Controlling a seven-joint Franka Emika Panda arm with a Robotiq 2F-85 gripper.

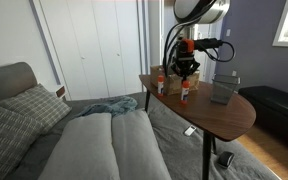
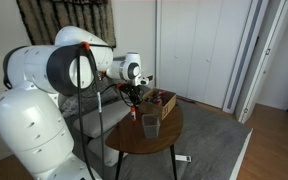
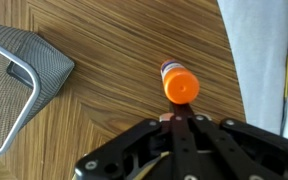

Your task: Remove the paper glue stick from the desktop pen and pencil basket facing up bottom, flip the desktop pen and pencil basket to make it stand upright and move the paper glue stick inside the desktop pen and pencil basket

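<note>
The fingers (image 3: 179,121) are drawn fully together at the bottom of the wrist view. The orange cap of the paper glue stick (image 3: 179,86) sits right at their tips, with its white body pointing away over bare wood. The tips do not pinch the stick but have closed just short of it. In an exterior view the stick (image 1: 185,91) shows upright directly beneath the fingers, on the table (image 3: 104,110).

Off to one side and clear of the stick is the pen and pencil basket (image 3: 19,75), its mesh wall and metal rim in view. Its mouth faces up. It appears as a grey box near the table's rim (image 1: 222,92).

The main risk I see is a knock to the rounded cap. On lifting, the stick could slip out or topple. The table's edge is close on the far side from the basket, so a rolling stick could go over.
</note>
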